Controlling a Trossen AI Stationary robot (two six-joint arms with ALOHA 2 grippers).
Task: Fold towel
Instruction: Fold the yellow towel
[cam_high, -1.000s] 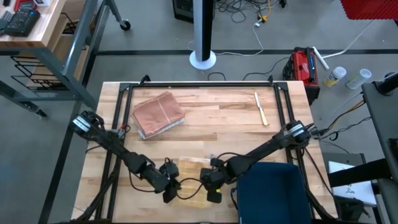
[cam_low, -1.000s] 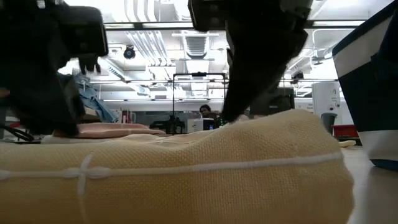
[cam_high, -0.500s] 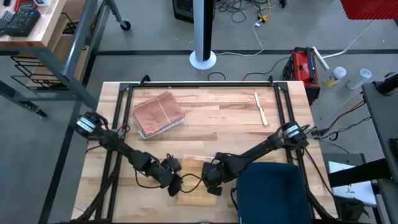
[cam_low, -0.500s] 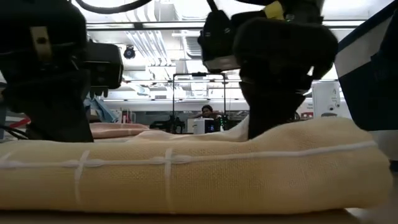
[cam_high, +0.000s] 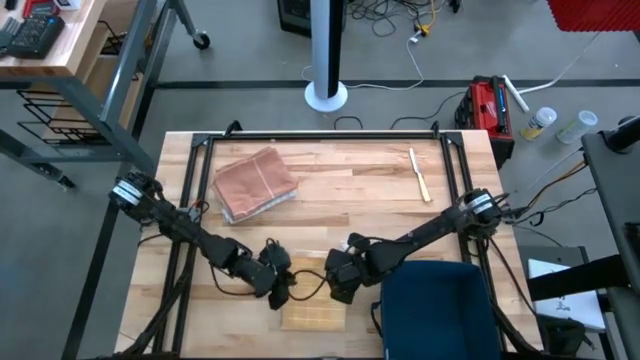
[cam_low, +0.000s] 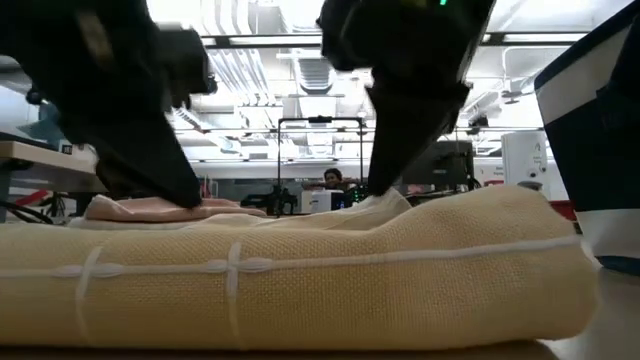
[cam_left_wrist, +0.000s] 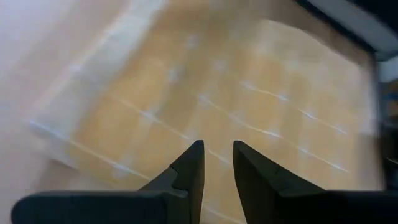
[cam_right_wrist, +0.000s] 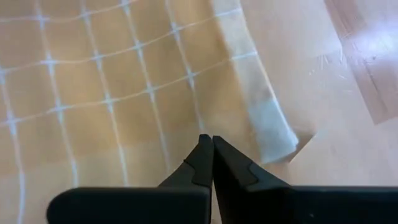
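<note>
Wooden tabletop (cam_high: 360, 185) takes up the lower middle of my overhead view, and near its front edge lies the yellow towel (cam_high: 312, 300), folded into a thick pad with white grid lines; in the low view it spans almost the whole frame, its fold rounded at the right (cam_low: 300, 280). I have the left gripper (cam_high: 278, 288) down at the towel's left edge, its fingers (cam_left_wrist: 194, 171) narrowly parted just over the cloth with nothing between them. I have the right gripper (cam_high: 340, 285) at the towel's back right corner, its fingers (cam_right_wrist: 212, 160) pressed together over the cloth beside a turned corner; I cannot tell whether any fabric is pinched. Farther back on the left lies a pink folded cloth (cam_high: 255, 184), well apart from the towel. A pale stick (cam_high: 419, 174) lies near the back right. A dark blue bin (cam_high: 430, 310) stands just right of the towel.
</note>
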